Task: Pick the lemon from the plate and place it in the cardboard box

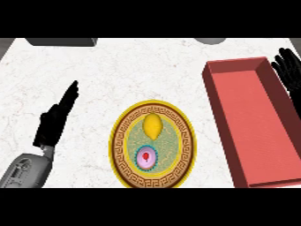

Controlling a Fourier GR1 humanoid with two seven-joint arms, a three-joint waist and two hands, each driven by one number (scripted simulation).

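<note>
Lemon point(152, 126) sits on the upper half of the plate point(121, 134), untouched, both hands open, so I'd bring my right hand point(300, 84) over the red box point(257, 123), descend from above, and curl around it without nudging the plate.

A kitchen, by the look of it: a white marble counter point(146, 70) carries an ornate gold-rimmed plate point(121, 145) near the middle with a lemon point(152, 126) on it, and a grey object point(61, 42) sits at the far left edge.
</note>
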